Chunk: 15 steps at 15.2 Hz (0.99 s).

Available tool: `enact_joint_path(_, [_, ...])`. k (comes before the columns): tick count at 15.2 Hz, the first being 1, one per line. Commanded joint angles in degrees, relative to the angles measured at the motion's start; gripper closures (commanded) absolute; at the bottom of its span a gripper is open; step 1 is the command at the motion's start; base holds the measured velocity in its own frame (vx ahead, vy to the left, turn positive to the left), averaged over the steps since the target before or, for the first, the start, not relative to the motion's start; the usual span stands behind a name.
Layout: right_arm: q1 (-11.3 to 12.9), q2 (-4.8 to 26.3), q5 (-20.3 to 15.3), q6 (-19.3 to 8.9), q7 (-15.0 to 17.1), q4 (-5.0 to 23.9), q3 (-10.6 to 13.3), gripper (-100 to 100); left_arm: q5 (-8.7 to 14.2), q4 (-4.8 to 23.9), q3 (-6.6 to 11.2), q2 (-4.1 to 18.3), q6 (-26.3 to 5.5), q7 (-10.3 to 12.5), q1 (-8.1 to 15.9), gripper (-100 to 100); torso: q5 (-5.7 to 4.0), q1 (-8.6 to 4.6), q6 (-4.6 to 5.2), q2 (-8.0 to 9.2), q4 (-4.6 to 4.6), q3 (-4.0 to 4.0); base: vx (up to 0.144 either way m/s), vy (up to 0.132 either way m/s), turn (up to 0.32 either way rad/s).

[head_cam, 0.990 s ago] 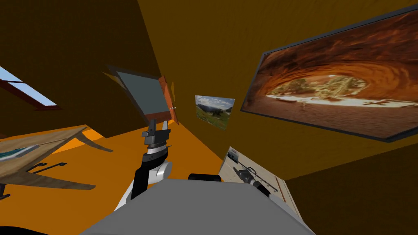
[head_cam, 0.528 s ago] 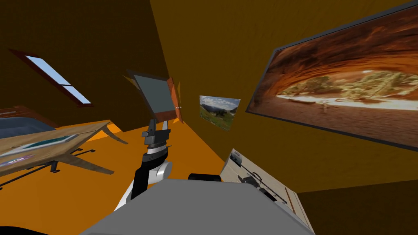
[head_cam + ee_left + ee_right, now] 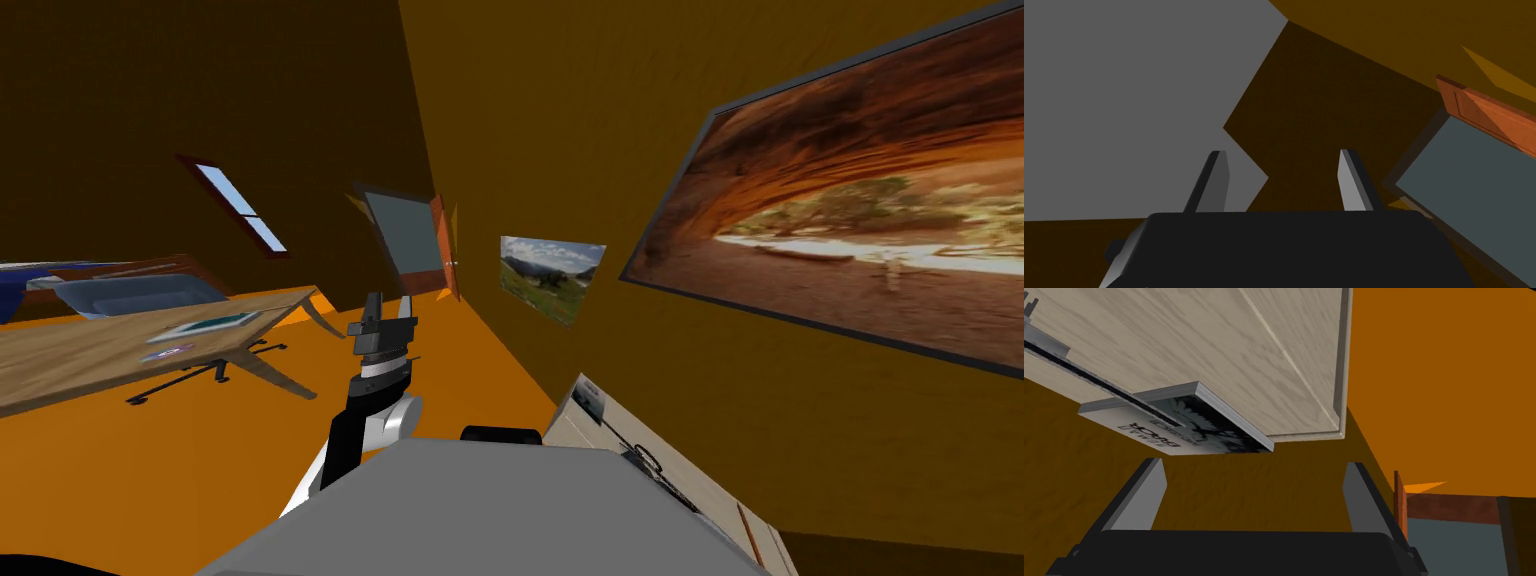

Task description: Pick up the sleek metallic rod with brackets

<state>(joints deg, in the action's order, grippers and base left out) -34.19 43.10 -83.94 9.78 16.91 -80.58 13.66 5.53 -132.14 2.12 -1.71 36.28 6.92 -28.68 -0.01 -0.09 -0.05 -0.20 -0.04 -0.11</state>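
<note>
The rod (image 3: 1084,378) is a thin dark bar with a grey bracket (image 3: 1046,345) near one end. It lies on a pale wooden cabinet top (image 3: 1234,353), one end resting on a black-and-white book (image 3: 1194,423). In the head view the rod (image 3: 628,445) runs along the cabinet top (image 3: 700,480) at the lower right, beside the wall. My right gripper (image 3: 1254,488) is open and empty, held off the book's end of the cabinet and touching nothing. The left gripper (image 3: 385,308) is raised in front of my chest, open (image 3: 1281,175) and empty.
A wooden table (image 3: 100,350) with papers stands on the orange floor at the left, with a chair base under it. An open door (image 3: 445,250) is at the far corner. A large framed picture (image 3: 850,240) hangs on the wall above the cabinet.
My view has swung round: the table, window and door have slid to the right in the picture, and the cabinet has shifted toward the lower right corner. The left arm holds its pose.
</note>
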Motion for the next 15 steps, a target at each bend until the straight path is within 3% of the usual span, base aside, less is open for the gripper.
enact_joint_path(1, [-0.57, -0.15, -2.2, 0.32, -1.0, 1.86, -0.55, -100, 0.0, 0.0, 0.0, 0.0, 0.0, 0.0, 0.0, 0, 0.0, 0.0, 0.0, 0.0, 0.0, 0.0, 0.038, -0.036, 0.229])
enact_joint_path(2, [-0.78, 0.76, -3.9, 0.0, -0.29, 3.71, -0.04, -100, 0.0, 0.0, 0.01, 0.0, 0.0, 0.0, -0.01, 0, -0.01, -0.03, 0.05, 0.01, 0.0, 0.0, 0.026, -0.038, 0.213])
enact_joint_path(5, [-0.78, 0.76, -5.0, 0.0, -0.29, 3.71, -0.04, -100, 0.0, 0.0, 0.01, 0.0, 0.0, 0.0, -0.01, 0, -0.01, -0.03, 0.07, 0.11, 0.02, 0.05, 0.007, -0.027, 0.076])
enact_joint_path(6, [-0.98, 1.6, -7.02, -0.3, 0.38, 5.46, 0.45, -100, 0.0, 0.0, 0.01, 0.0, 0.0, 0.0, -0.01, 0, -0.01, 0.02, 0.08, 0.14, 0.02, 0.07, -0.004, -0.01, 0.167])
enact_joint_path(8, [-0.98, 1.6, -7.65, -0.3, 0.38, 5.46, 0.45, -100, 0.0, 0.0, 0.0, 0.0, 0.0, 0.0, 0.0, 0, 0.01, 0.04, 0.05, 0.16, 0.03, 0.09, 0.0, -0.017, 0.136])
enact_joint_path(9, [-1.17, 2.37, -9.11, -0.57, 1.01, 7.09, 0.9, -100, 0.0, 0.0, 0.01, 0.0, 0.0, 0.0, -0.01, 0, 0.01, 0.05, 0.07, 0.17, 0.03, 0.09, 0.003, -0.021, 0.144])
enact_joint_path(12, [-1.17, 2.37, -10.12, -0.57, 1.01, 7.09, 0.9, -100, 0.0, 0.0, 0.01, 0.0, 0.0, 0.0, -0.01, 0, 0.0, 0.02, 0.06, 0.15, 0.03, 0.08, 0.003, -0.022, 0.08])
enact_joint_path(14, [-1.51, 3.72, -14.5, -1.05, 2.11, 10.0, 1.71, -100, 0.0, 0.0, 0.0, 0.0, 0.0, 0.0, 0.0, 0, 0.01, 0.04, 0.04, 0.15, 0.03, 0.08, 0.003, -0.022, 0.215])
enact_joint_path(15, [-1.51, 3.72, -14.5, -1.05, 2.11, 10.0, 1.71, -100, 0.0, 0.0, 0.0, 0.0, 0.0, 0.0, 0.0, 0, 0.01, 0.0, 0.02, 0.15, 0.03, 0.08, 0.002, -0.043, 0.237])
